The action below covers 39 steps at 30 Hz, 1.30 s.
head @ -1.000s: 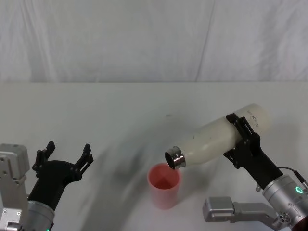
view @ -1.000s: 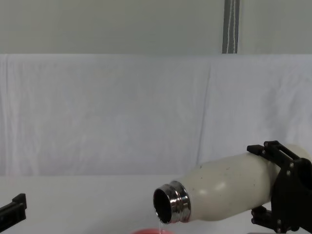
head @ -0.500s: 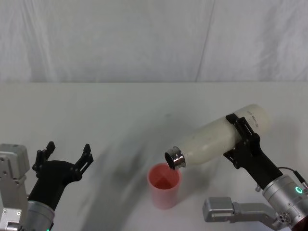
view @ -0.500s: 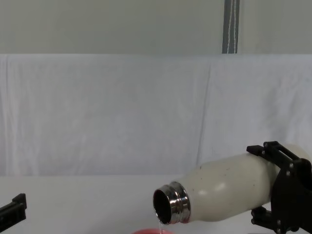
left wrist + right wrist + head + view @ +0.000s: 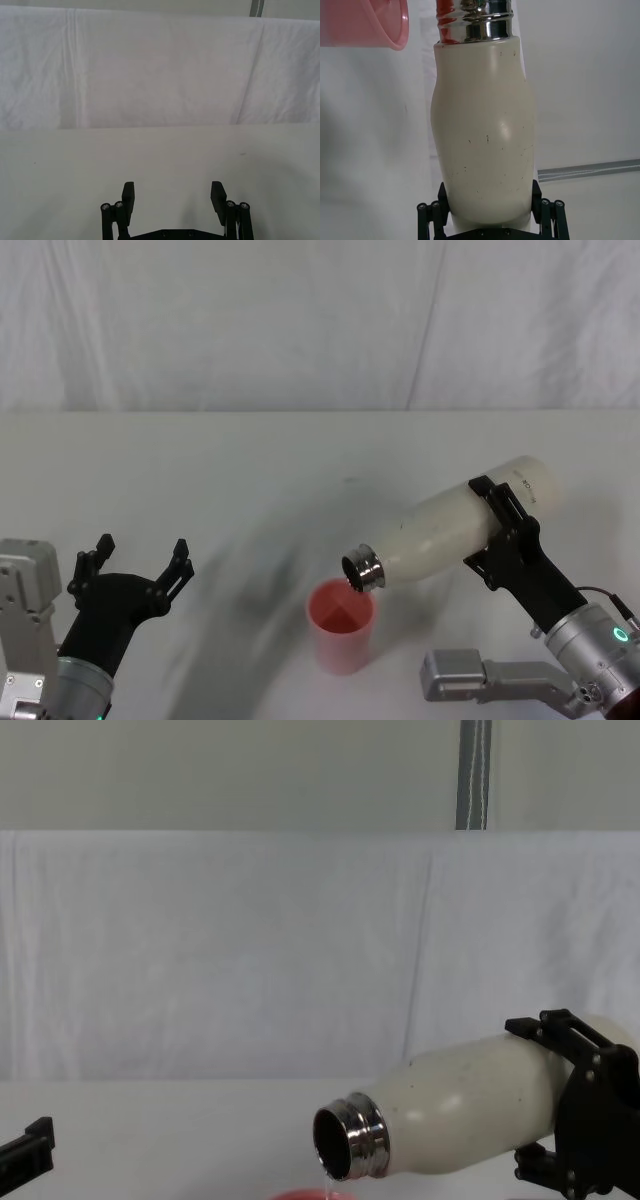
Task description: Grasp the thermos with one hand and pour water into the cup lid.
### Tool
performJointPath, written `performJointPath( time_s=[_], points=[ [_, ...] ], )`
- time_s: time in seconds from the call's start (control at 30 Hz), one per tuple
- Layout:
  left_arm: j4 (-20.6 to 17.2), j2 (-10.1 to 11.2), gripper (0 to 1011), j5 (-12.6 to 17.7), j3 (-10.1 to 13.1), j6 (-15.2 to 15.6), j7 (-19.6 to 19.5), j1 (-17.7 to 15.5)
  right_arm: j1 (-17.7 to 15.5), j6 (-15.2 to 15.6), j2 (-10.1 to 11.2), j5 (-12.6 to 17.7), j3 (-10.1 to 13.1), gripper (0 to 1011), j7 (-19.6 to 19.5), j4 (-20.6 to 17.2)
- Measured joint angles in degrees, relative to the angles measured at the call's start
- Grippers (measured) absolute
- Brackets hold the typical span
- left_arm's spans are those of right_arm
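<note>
Head view shows the pour itself in hand: the right end effector (image 5: 497,525) is clamped around the lower body of the thermos (image 5: 450,529), holding it tipped well past level, base raised to the right and far side, steel neck angled down to the left. The neck's mouth sits just above the far-right rim of the cup lid (image 5: 341,626), which stands upright on the white bench (image 5: 250,470) near the middle, slightly right. In the chest view a thin thread of water appears to fall from the lip of the thermos (image 5: 460,1105) toward the pink rim of the cup lid (image 5: 300,1194) at the bottom edge. The left end effector (image 5: 137,570) is parked at the near left, fingers spread apart, holding nothing. Next, by my judgement, the bottle must be held steady over the cup until enough has run, then rolled back upright without dripping past the rim. Small dark lettering runs along the thermos near its base, too small to read.
</note>
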Motion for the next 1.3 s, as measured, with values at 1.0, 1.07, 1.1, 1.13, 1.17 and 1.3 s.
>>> performJointPath(
  time_s=[1.0, 1.07, 1.1, 1.13, 1.17, 1.3],
  points=[
    [0.0, 0.0, 1001, 0.0, 0.0, 0.0, 0.0, 0.0, -1.69, -4.55, -2.25, 11.7, 4.2, 953, 3.39, -1.31],
    [0.0, 0.0, 1001, 0.0, 0.0, 0.0, 0.0, 0.0, -2.15, -5.46, -2.8, 14.53, 5.24, 953, 4.49, -1.79],
    [0.0, 0.0, 1001, 0.0, 0.0, 0.0, 0.0, 0.0, -2.33, -5.82, -3.01, 15.72, 5.67, 953, 4.95, -1.98],
    [0.0, 0.0, 1001, 0.0, 0.0, 0.0, 0.0, 0.0, -2.65, -6.4, -3.4, 17.75, 6.51, 953, 5.81, -2.27],
    [0.0, 0.0, 1001, 0.0, 0.0, 0.0, 0.0, 0.0, -2.82, -6.73, -3.63, 18.91, 6.92, 953, 6.32, -2.42],
    [0.0, 0.0, 1001, 0.0, 0.0, 0.0, 0.0, 0.0, -3.64, -7.97, -4.86, 24.95, 9.13, 953, 9.33, -3.17]
  ],
)
